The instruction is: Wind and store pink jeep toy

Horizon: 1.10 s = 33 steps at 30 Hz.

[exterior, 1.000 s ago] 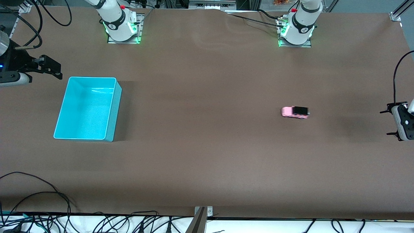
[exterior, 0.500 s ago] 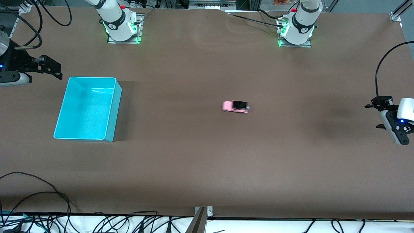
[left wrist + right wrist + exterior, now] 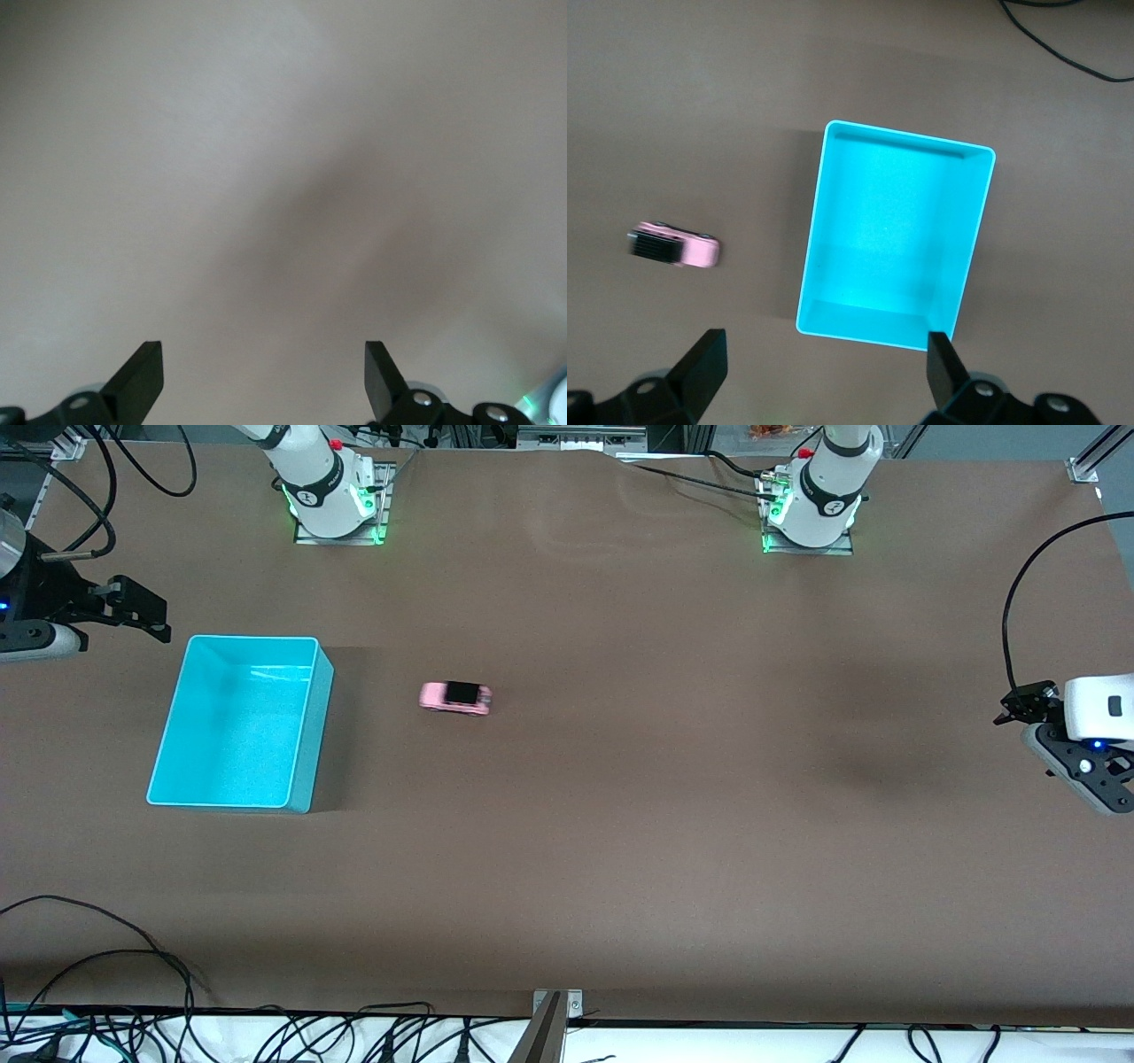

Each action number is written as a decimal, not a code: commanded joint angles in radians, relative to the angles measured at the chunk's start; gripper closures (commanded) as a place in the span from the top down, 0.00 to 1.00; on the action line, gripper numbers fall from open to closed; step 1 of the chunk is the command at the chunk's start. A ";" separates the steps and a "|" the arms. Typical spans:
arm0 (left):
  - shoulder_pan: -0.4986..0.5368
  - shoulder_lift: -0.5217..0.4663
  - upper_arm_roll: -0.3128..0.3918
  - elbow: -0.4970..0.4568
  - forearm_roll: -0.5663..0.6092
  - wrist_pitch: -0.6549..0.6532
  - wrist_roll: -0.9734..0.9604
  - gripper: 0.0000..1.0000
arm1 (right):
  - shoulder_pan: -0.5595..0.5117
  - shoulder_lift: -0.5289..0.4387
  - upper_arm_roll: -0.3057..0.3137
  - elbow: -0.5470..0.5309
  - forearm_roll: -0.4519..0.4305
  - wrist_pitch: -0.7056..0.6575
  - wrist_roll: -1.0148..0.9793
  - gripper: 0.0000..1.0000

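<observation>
The right gripper (image 3: 146,611) hangs up in the air at the right arm's end of the table, just off the far corner of the turquoise bin (image 3: 312,717). Its fingers (image 3: 700,367) are spread wide with nothing between them, and its wrist view looks straight down on the bin (image 3: 811,266) and the toy (image 3: 675,247).

The bin sits open and there's nothing in it. Just beside it, toward the left arm's end, the pink jeep toy (image 3: 455,698) stands on its wheels on the brown table (image 3: 620,850), a small gap between it and the bin wall, black roof up. It looks a bit smeared in the wrist view.

Way over at the left arm's end, the left gripper (image 3: 1019,710) is up over the table edge, well apart from the jeep. Its fingers (image 3: 142,376) are spread wide too, with only bare tabletop (image 3: 266,177) under them.
</observation>
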 commanded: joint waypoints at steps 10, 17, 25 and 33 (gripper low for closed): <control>-0.075 -0.172 0.026 -0.181 -0.034 0.073 -0.359 1.00 | -0.006 -0.005 0.001 0.000 0.013 -0.003 -0.014 1.00; -0.078 -0.255 0.026 -0.274 -0.077 0.074 -0.516 1.00 | -0.006 -0.005 0.001 0.002 0.011 -0.006 -0.038 1.00; -0.101 -0.295 0.026 -0.305 -0.184 0.053 -0.625 1.00 | 0.006 0.030 0.009 -0.002 0.011 -0.009 -0.037 1.00; -0.123 -0.314 0.024 -0.302 -0.205 -0.009 -0.728 1.00 | 0.013 0.039 0.044 -0.003 0.054 -0.012 -0.049 1.00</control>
